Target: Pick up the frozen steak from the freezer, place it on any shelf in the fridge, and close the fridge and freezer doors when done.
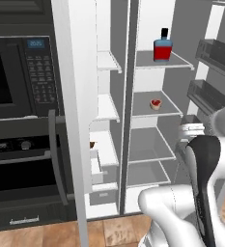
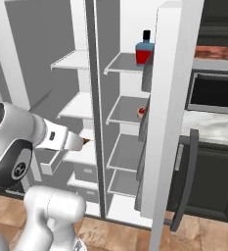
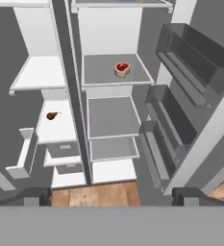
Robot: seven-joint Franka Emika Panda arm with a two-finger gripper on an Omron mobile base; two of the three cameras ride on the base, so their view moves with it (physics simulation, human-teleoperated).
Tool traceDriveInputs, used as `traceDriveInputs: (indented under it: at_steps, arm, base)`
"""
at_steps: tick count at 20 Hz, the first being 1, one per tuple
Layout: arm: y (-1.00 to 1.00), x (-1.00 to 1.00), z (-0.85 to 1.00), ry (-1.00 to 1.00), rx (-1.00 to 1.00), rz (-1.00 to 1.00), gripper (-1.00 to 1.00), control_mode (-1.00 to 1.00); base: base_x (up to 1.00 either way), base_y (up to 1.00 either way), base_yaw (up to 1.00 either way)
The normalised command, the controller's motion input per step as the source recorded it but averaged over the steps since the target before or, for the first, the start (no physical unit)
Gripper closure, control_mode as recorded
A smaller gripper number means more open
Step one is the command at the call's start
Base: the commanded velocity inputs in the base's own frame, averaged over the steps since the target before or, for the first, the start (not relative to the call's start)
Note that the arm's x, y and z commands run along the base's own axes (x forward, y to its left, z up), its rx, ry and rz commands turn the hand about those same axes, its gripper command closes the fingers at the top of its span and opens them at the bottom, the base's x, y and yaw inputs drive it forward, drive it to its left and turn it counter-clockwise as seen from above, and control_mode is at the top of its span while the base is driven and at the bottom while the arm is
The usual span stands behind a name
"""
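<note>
The steak (image 1: 155, 103) (image 2: 142, 112) (image 3: 122, 68), red with a pale rim, lies on the second shelf (image 3: 99, 72) of the fridge compartment, on the right side of the unit. My gripper (image 3: 111, 197) is open and holds nothing. It hangs back from the fridge, well short of the steak, and looks into both compartments. The freezer compartment (image 3: 41, 72) is on the left. Both doors stand open: the freezer door (image 1: 73, 96) swung left, the fridge door (image 2: 171, 98) swung right.
A small brown food item (image 3: 51, 115) (image 1: 91, 144) lies on a freezer shelf. Below it a freezer door bin juts out. A blue and red bottle (image 1: 162, 48) stands on the top fridge shelf. Door bins (image 3: 190, 57) line the fridge door. Microwave (image 1: 17, 77) and oven (image 1: 22, 164) are left.
</note>
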Motion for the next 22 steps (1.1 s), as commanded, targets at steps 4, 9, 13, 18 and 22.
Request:
traceDriveInputs:
  at_steps: [4,9,13,18,22]
  arm:
    - [0.55,-0.54,0.42,-0.25,0.00,0.00,-1.00,-1.00]
    - [0.96,-0.67,0.28,-0.29,0.00,0.00,-1.00,-1.00]
    - [1.00,-0.64,-0.01,-0.22,0.00,0.00,-1.00,-1.00]
    - [1.00,-0.54,-0.06,-0.16,0.01,0.00,-1.00,-1.00]
    - [1.00,-0.14,-0.17,-0.10,0.00,-0.04,-1.00,-1.00]
  base:
    - [0.00,0.00,0.00]
    - [0.00,0.00,0.00]
    - [0.00,0.00,0.00]
    - [0.00,0.00,0.00]
    - [0.00,0.00,0.00]
